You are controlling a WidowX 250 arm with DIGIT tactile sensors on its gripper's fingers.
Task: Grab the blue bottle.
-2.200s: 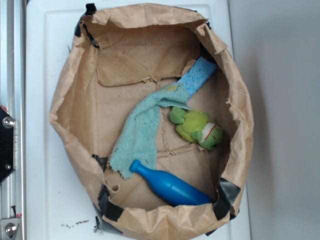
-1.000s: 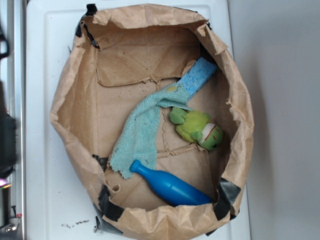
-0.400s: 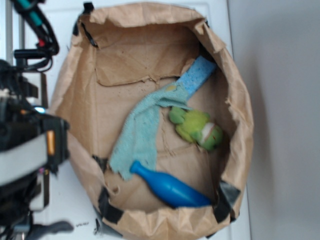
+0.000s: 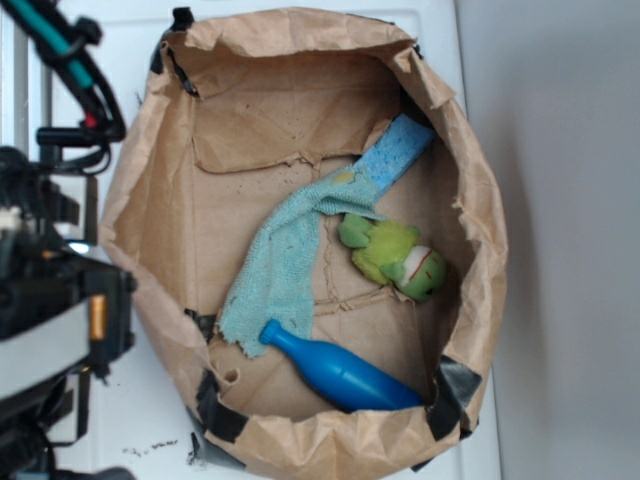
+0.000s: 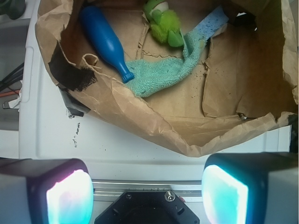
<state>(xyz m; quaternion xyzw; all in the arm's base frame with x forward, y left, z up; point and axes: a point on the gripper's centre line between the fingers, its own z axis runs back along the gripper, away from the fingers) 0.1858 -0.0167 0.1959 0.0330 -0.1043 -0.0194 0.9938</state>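
gripper (image 5: 147, 184): fingers spread wide apart, nothing between them, outside the bag over the white surface (image 5: 140, 149)
paper bag (image 4: 300, 100): crumpled brown rim, open top, just beyond the gripper
blue bottle (image 4: 340, 370): lying on the bag floor by the left wall, neck touching the cloth
cloth (image 4: 280, 265): teal, draped diagonally
green toy (image 4: 395, 255): beside the cloth
sponge (image 4: 398, 152): pale blue, farthest, leaning at the wall
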